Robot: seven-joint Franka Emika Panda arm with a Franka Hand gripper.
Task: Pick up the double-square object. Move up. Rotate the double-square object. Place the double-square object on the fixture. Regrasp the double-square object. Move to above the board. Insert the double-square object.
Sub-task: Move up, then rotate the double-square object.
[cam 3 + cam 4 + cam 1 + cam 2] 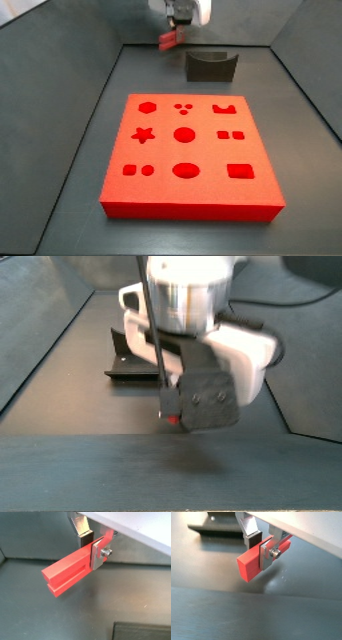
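Pinching the double-square object [67, 571] by one end (the rest juts free), the gripper [92, 548] hangs near the fixture [210, 66], lifting it away just after grasping it.

A dark grey floor [80, 130], walled by raised grey sides, carries two things in a side view: the red-orange board [190, 156], lying flat in the middle with its rows of shaped cutouts facing up, and the dark fixture [210, 66], standing apart beyond the board's far edge near the back wall. The gripper [174, 32] hangs clear above the floor beside the fixture, closed on the double-square object [168, 41], which touches nothing below it.
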